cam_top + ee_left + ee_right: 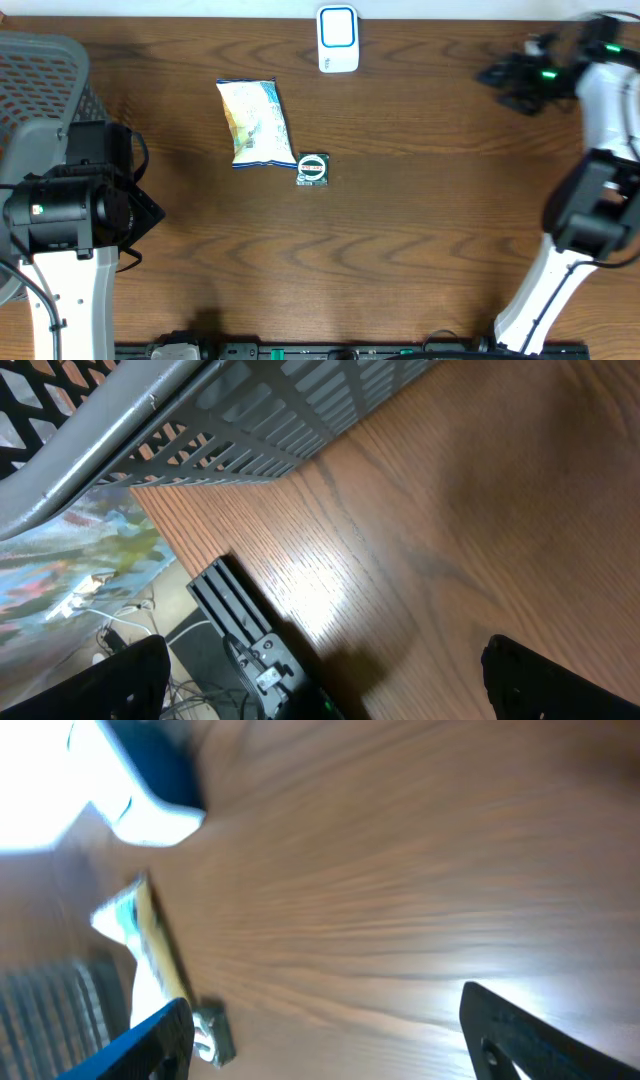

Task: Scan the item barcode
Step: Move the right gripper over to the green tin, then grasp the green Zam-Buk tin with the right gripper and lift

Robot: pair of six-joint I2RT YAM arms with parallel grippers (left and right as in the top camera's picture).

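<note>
The right pincer point(335, 1035) stands wide, nothing between its 2 fingers, above the wooden counter point(420, 200) at 2 o'clock in the overhead view. The left pincer point(330, 675) is wide too, holding nothing, at 9 o'clock beside the grey basket point(40, 80). The snack bag point(255, 122) lies flat toward 11 o'clock of centre, with a small green packet point(313, 169) just beside its 5 o'clock corner. The white scanner point(338, 38) stands at 12 o'clock.
</note>
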